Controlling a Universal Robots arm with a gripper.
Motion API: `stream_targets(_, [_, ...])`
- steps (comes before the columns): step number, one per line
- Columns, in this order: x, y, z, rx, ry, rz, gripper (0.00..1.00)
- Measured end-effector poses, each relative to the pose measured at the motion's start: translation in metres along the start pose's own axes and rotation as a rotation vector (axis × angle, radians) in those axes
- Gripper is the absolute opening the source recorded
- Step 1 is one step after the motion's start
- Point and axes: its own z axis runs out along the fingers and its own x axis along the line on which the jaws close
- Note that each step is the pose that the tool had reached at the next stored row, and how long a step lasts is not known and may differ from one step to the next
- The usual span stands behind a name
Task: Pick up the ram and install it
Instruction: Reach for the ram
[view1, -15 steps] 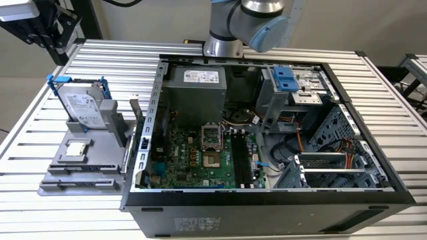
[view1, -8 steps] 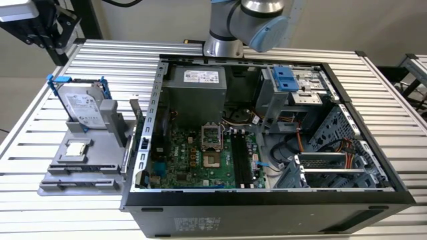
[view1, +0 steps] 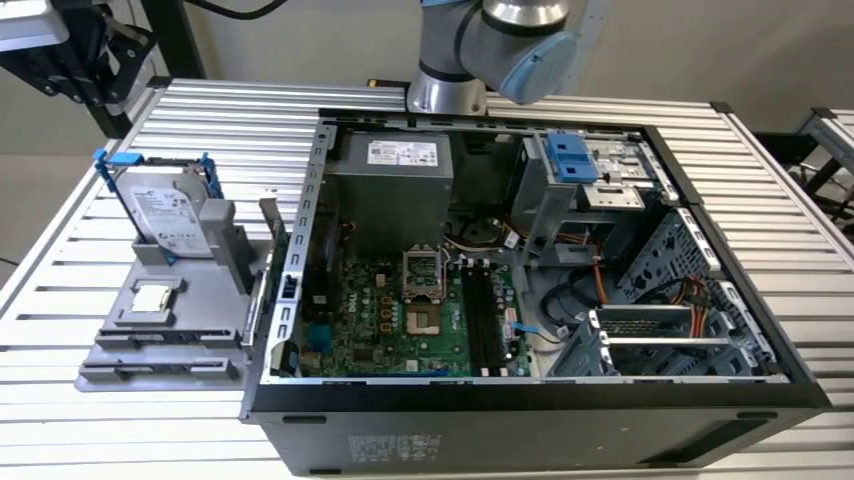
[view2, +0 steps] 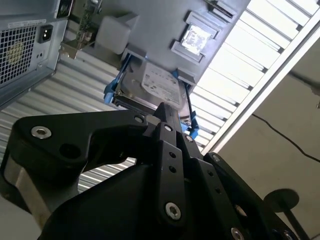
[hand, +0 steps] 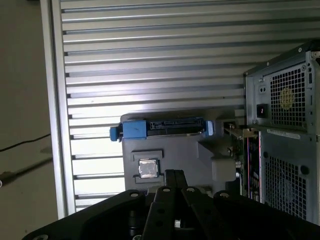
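Robotics lab or test cell, not a home or office: a slatted aluminium-profile table (view1: 187, 120) carries an opened desktop PC case (view1: 534, 420) with its motherboard (view1: 387, 320) exposed. Just beside it is a grey parts fixture (view1: 120, 365) holding a hard drive (view1: 167, 210). A robot arm (view1: 501, 45) rises behind the case, with black rig hardware (view1: 80, 60) at one corner and a loose cable (view2: 280, 134) on bare floor (view2: 260, 170).

Thin, narrow ram (view1: 268, 235) upright in the grey holder (view1: 158, 345), just beside the computer case (view1: 534, 425)

Bright even light; glare on table slats (hand: 100, 107); computer case (view1: 534, 405) interior shadowed.
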Motion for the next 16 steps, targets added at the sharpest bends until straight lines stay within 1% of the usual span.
stream_targets(5, [-0.0002,-0.0047,-0.0002,0.0,-0.0001,0.0,0.0])
stream_targets(16, [-0.0012,-0.0211,-0.001,-0.0001,-0.0001,0.0,0.0])
